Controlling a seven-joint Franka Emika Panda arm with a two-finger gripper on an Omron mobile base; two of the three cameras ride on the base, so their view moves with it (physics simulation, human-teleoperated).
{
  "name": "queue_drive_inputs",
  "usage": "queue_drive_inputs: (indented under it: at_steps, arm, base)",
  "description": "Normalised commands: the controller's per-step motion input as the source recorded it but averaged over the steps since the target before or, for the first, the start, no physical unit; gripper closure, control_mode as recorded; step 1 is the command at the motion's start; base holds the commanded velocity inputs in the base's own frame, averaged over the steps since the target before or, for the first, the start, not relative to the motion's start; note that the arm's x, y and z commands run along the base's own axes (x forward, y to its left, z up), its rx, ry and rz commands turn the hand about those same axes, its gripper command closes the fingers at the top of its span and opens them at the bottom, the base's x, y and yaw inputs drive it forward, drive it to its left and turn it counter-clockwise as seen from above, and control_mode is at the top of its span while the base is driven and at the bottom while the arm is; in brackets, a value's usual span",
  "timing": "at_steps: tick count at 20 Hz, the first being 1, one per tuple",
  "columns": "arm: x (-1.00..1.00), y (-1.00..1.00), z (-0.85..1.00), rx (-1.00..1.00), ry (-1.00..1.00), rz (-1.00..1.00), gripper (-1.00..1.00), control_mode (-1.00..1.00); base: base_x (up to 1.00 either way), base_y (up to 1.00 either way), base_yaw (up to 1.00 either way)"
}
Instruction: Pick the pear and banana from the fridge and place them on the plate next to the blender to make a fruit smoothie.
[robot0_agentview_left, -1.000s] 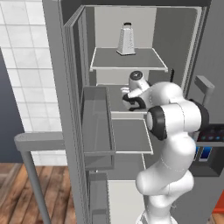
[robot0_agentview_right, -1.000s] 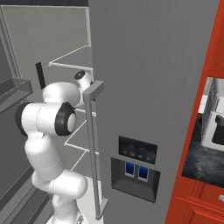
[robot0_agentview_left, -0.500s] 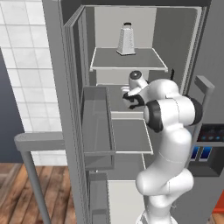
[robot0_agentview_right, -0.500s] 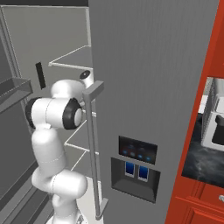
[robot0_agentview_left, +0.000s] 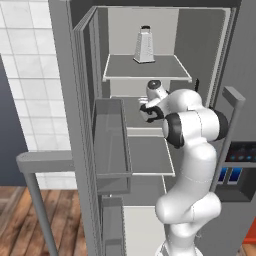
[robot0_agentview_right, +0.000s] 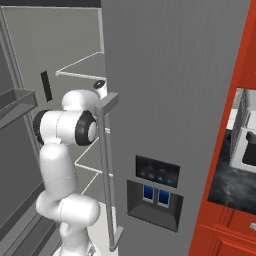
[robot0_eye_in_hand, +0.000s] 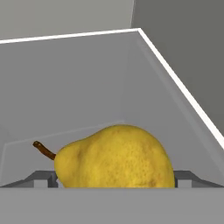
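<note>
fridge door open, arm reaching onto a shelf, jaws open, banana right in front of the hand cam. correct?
One thing is wrong: the fruit in front of the gripper is the pear, not a banana. The hand view shows a round yellow body with a short brown stem, lying on the grey fridge shelf. The rest stands: door open, arm reaching in, jaws open.

My arm (robot0_agentview_left: 192, 165) rises from the base, bends at a dark elbow joint and reaches forward and left at mid height. The wrist is folded, hand pointing away from the cameras. My gripper (robot0_eye_in_hand: 116, 181) has its 2 fingers spread wide, one tip at each lower corner of the hand view
</note>
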Motion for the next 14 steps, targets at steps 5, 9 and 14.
queue_drive_inputs:
  at_steps: [5, 9, 14]
  arm:
    - [0.0, 0.0, 0.0, 0.0, -0.01, 0.0, 1.0, -1.0]
    - [-0.33, 0.0, 0.0, 0.0, -0.01, 0.0, 1.0, -1.0]
    - [-0.92, 0.0, 0.0, 0.0, -0.2, 0.0, 1.0, -1.0]
  base:
    - [0.0, 0.0, 0.0]
    - [0.0, 0.0, 0.0]
    - [0.0, 0.0, 0.0]
